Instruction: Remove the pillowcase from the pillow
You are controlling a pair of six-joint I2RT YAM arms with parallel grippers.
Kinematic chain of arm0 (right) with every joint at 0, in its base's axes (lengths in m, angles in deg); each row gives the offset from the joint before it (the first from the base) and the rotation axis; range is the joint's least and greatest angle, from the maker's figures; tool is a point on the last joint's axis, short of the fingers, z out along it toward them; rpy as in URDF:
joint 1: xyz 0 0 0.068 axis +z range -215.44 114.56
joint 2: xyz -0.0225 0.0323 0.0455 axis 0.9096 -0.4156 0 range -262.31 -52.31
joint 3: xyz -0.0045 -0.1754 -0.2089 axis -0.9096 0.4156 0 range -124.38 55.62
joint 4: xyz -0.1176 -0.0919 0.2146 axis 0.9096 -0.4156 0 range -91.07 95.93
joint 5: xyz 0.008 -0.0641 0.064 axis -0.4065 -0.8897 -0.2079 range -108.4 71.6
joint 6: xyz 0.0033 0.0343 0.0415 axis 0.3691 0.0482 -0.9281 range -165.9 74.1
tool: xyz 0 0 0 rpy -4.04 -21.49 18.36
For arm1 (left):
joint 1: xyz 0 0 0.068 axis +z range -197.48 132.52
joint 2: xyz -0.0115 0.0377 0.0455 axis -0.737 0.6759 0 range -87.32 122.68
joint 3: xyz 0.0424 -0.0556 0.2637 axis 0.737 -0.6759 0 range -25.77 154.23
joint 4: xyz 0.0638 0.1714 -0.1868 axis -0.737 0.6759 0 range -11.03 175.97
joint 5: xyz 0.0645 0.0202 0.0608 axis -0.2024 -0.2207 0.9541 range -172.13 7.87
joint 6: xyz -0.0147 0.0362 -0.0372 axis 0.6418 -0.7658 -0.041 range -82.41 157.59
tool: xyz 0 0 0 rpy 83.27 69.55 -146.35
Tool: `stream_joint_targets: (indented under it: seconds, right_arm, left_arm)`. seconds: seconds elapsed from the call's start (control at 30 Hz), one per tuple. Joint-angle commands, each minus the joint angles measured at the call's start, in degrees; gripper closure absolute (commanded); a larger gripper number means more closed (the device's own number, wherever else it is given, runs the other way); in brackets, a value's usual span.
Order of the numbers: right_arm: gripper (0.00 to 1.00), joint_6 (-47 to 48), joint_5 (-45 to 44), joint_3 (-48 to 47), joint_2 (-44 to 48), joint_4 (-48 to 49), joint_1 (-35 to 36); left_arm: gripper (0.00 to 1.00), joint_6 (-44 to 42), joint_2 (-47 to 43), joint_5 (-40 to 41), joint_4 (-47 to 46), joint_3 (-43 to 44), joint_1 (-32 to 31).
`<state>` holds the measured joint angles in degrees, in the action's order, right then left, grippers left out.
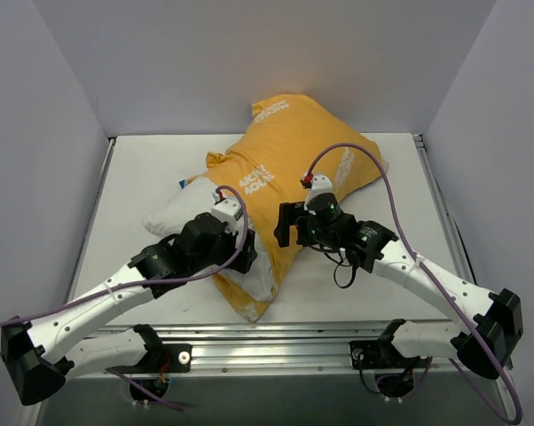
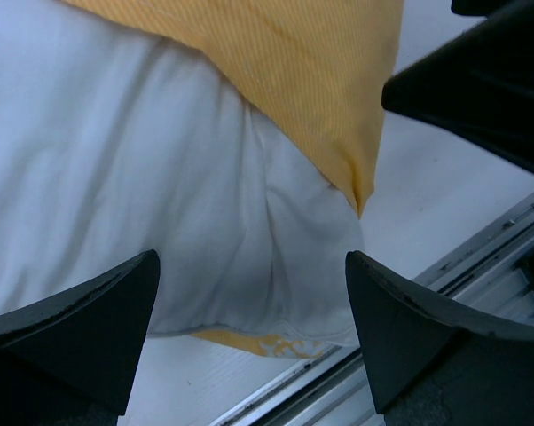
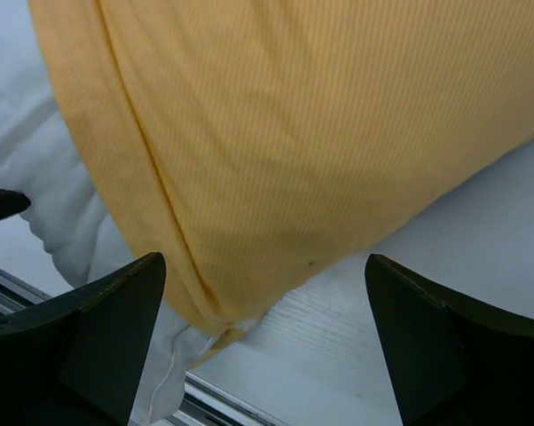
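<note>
The yellow-orange fabric pillowcase (image 1: 294, 151) partly encloses the plump white pillow (image 1: 183, 209). The pillow lies just ahead of the spread left gripper (image 2: 249, 266); the pillowcase lies just ahead of the spread right gripper (image 3: 265, 259).

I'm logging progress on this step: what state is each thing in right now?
Pillowcase: yellow side up, still on most of the pillow, not yet off.
Pillow: mostly covered, near left end bare.
Left gripper: open, above the bare pillow, holding nothing.
Right gripper: open, above the pillowcase, holding nothing.
</note>
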<state>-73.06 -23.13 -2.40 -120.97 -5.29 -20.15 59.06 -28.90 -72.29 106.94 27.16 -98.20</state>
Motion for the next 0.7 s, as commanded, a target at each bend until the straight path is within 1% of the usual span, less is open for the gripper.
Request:
stream_joint_targets:
  seconds: [0.0, 0.07, 0.23, 0.3, 0.37, 0.43, 0.47, 0.5, 0.6, 0.63, 0.67]
  right_arm:
    - [0.1, -1.8, -0.7, 1.1, 0.1, 0.8, -0.4]
    - [0.1, -1.9, 0.3, 2.2, -0.2, 1.5, -0.3]
    - [0.11, -2.3, 2.6, 4.8, -0.8, 3.7, 0.8]
    - [0.12, -2.5, 2.0, 5.3, -1.6, 4.4, 2.6]
    - [0.11, -2.7, 1.2, 5.2, -3.2, 4.5, 4.4]
    - [0.12, -3.1, 0.5, 5.3, -4.1, 5.2, 5.3]
    - [0.12, -3.2, 0.5, 5.3, -4.9, 5.6, 5.8]
    - [0.12, -3.3, 0.4, 5.3, -5.1, 6.4, 6.5]
    - [0.12, -4.0, -0.7, 5.5, -6.2, 7.6, 7.2]
    - [0.13, -3.9, -1.9, 5.7, -6.5, 7.7, 7.2]
    - [0.13, -3.9, -2.6, 5.9, -7.1, 8.1, 7.2]
  left_arm:
    - [0.06, -2.2, 4.2, 7.3, -9.7, -0.1, -1.1]
    - [0.06, -2.5, 6.8, 7.8, -13.2, -2.3, -1.1]
    - [0.06, 1.5, 11.8, 9.1, -14.3, -4.6, -1.1]
    - [0.06, 2.3, 13.0, 9.2, -15.7, -6.2, -1.1]
    - [0.02, 3.3, 13.6, 9.1, -16.9, -7.2, -1.1]
    - [0.14, 4.3, 13.8, 9.3, -18.0, -8.5, -1.1]
    - [0.22, 4.4, 14.0, 9.4, -18.9, -9.0, -1.0]
    - [0.41, 4.6, 14.0, 9.5, -19.3, -9.5, -1.0]
    - [0.75, 5.2, 13.3, 9.6, -18.8, -9.6, -1.0]
    - [0.94, 5.2, 12.9, 9.5, -18.5, -9.2, -1.0]
    - [0.98, 5.1, 11.7, 9.4, -17.5, -8.8, -1.0]
